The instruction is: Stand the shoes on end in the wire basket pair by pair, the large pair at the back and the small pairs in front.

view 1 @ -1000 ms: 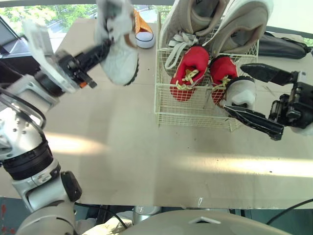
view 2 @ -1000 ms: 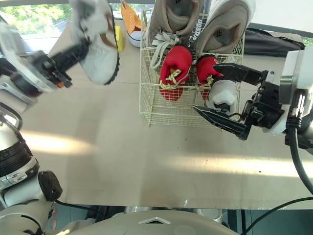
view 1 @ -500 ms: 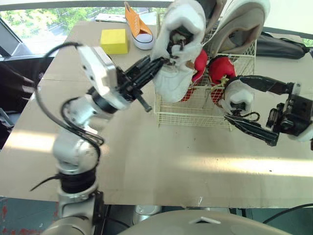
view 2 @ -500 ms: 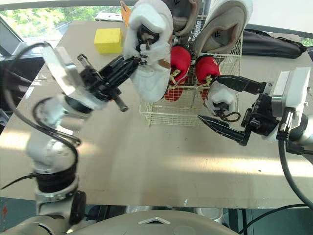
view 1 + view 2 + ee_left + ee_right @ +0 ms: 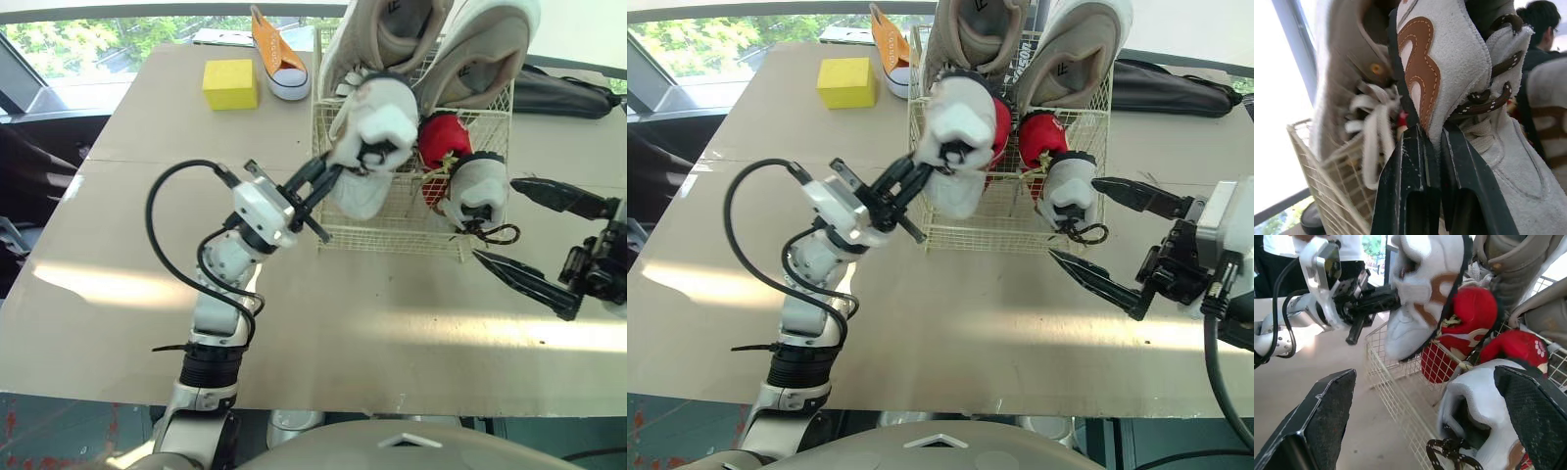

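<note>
My left gripper [image 5: 336, 176] is shut on the collar of a small white shoe [image 5: 372, 147] with brown trim, held toe-down over the front left of the wire basket [image 5: 392, 220]. In the left wrist view the fingers [image 5: 1410, 161] pinch the shoe's edge. Its mate, a second white shoe [image 5: 477, 191], stands on end in the basket's front right corner, a lace loop hanging over the rim. My right gripper [image 5: 534, 240] is open just right of it, holding nothing. Red shoes [image 5: 443, 137] stand behind, and the large beige pair [image 5: 495, 49] is at the back.
An orange shoe [image 5: 274, 49] and a yellow block [image 5: 230, 83] lie on the table at the back left, beside the basket. A black bag [image 5: 568, 93] lies at the far right. Bare tabletop [image 5: 343, 313] stretches in front of the basket.
My left arm swung the white shoe from over the table's left side to the basket's front left. My right gripper stayed open by the second white shoe and drew back a little to the right.
</note>
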`<state>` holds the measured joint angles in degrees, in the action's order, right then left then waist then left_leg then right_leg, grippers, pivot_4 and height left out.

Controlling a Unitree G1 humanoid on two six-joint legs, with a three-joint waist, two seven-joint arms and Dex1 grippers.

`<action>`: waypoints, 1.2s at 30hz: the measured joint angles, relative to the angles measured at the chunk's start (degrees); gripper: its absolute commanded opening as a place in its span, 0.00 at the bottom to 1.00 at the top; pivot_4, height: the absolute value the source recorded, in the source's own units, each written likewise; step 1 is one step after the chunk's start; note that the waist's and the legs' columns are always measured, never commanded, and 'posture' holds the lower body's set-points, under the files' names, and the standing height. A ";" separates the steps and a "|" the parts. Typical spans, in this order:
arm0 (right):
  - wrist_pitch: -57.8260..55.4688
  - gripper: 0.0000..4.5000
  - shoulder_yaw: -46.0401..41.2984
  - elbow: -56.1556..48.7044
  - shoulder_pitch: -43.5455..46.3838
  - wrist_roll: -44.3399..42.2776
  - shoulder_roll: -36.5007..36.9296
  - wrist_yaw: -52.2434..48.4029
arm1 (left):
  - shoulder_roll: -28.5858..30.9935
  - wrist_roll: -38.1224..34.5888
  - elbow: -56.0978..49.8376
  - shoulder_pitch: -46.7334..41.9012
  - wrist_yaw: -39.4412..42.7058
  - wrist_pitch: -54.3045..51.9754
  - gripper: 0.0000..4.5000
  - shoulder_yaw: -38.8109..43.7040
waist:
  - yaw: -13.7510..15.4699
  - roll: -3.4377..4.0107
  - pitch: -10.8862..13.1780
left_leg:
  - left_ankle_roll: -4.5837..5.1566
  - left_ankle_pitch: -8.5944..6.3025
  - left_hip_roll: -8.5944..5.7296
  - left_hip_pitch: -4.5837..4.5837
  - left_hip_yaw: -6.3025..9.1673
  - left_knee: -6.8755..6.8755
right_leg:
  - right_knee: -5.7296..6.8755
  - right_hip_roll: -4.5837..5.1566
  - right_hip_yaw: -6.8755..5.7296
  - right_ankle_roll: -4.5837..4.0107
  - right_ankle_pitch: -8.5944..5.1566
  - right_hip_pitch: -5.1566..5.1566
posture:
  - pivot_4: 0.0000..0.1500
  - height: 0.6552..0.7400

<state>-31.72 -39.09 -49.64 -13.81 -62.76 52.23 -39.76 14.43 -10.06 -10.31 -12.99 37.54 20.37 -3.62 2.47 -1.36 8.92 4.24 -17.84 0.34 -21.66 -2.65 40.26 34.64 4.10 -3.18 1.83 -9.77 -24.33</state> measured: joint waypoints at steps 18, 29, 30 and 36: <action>-0.86 1.00 -9.86 20.98 2.69 0.36 8.08 -25.63 | -0.60 8.12 0.91 10.28 -9.01 6.43 0.36 -4.47 | -0.09 0.48 -0.48 | 0.07 -0.05 0.11 0.05 0.04 -0.06 | -0.07 0.01 -0.08 0.16 -0.11 0.03 | 1.00 1.00; -0.16 1.00 -1.93 20.40 4.50 5.20 3.51 -25.76 | 14.99 -10.72 -15.14 24.06 -1.72 -12.11 0.84 1.81 | -0.34 0.58 -0.44 | 0.02 -0.06 0.25 -0.02 -0.02 -0.07 | -0.03 0.04 -0.14 0.26 -0.17 -0.15 | 1.00 1.00; 0.33 1.00 -1.92 19.87 2.91 6.61 2.68 -25.79 | 19.51 -17.08 -18.32 27.86 -0.03 -17.93 0.84 4.45 | -0.36 0.57 -0.43 | 0.01 -0.06 0.27 -0.11 -0.02 -0.10 | -0.02 0.03 -0.15 0.27 -0.18 -0.26 | 1.00 1.00; 4.32 1.00 -4.68 19.23 -9.05 14.63 -3.41 -27.43 | 33.87 -34.78 -23.24 42.42 7.21 -36.32 0.84 21.59 | 0.01 0.56 -0.34 | -0.13 -0.14 0.26 -0.20 0.14 -0.15 | -0.22 0.03 -0.36 0.36 -0.29 -0.26 | 1.00 1.00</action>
<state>-27.40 -43.77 -30.41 -22.86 -48.13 48.82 -67.19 48.30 -44.84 -33.55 29.43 44.75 -15.95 17.98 2.48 -0.80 8.57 4.11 -17.99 0.60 -21.86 -2.52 40.11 34.42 4.13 -3.54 2.20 -10.05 -24.58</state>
